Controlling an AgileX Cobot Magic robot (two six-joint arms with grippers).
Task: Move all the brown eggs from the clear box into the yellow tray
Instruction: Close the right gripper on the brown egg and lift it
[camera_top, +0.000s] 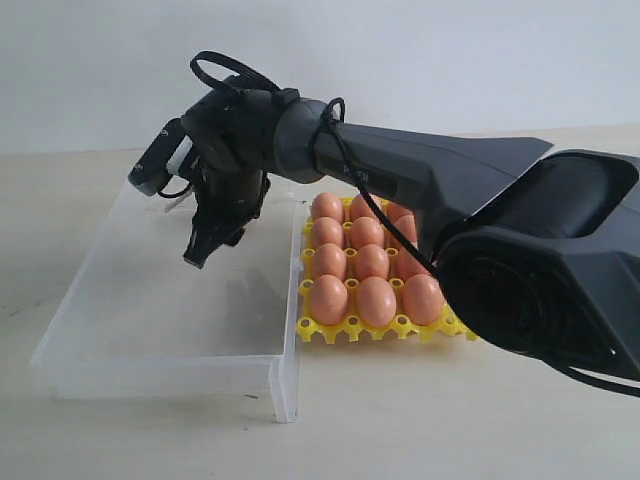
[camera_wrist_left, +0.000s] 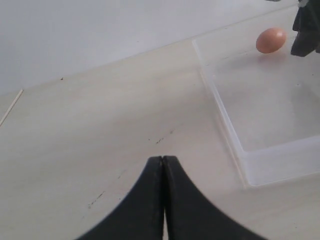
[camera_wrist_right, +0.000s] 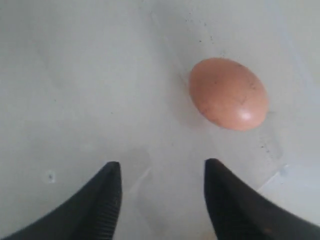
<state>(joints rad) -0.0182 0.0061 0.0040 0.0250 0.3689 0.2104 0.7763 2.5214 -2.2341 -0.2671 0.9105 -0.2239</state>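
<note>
Right wrist view: right end effector (camera_wrist_right: 162, 164) spread near 1 brown egg (camera_wrist_right: 228, 93).

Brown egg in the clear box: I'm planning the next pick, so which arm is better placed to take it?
Right. The right gripper hangs open over the clear box, the brown egg just ahead of it. The left gripper is shut, over the table outside the box, far from it.

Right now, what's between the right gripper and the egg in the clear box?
Nothing; right wrist view shows only bare clear box floor between right gripper and egg.
</note>
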